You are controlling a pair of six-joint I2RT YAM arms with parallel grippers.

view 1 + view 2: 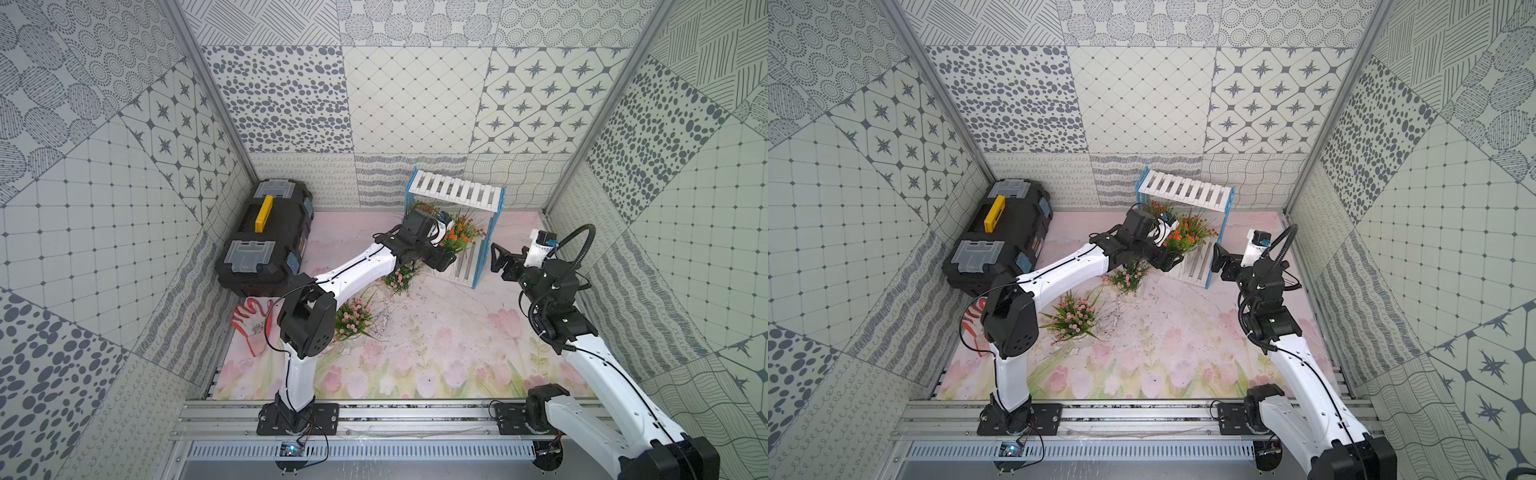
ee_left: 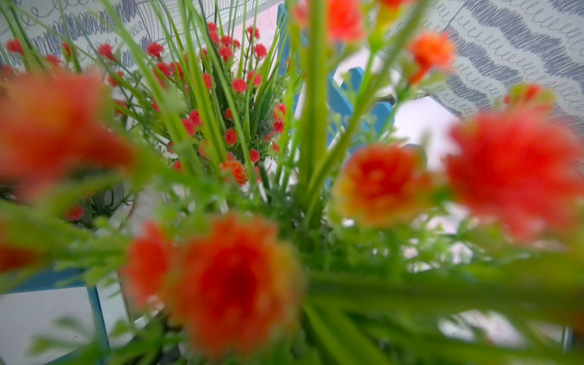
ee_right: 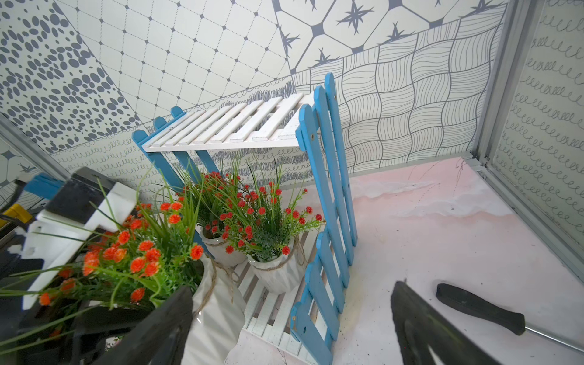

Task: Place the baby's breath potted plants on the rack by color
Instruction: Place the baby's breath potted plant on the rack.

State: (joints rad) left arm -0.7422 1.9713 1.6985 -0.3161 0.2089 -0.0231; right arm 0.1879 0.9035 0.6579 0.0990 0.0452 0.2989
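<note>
Left hand [image 1: 449, 257] at an orange plant [image 3: 268, 218]

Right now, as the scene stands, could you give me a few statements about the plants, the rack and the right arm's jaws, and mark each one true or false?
1. Two red-flowered plants stand on the lower shelf of the rack. True.
2. A pink plant stands on the top shelf. False: the top shelf is bare; both pink plants stand on the mat.
3. The right gripper has its jaws closed. False: they stand open and hold nothing.
4. The black toolbox has a yellow handle. True.
</note>
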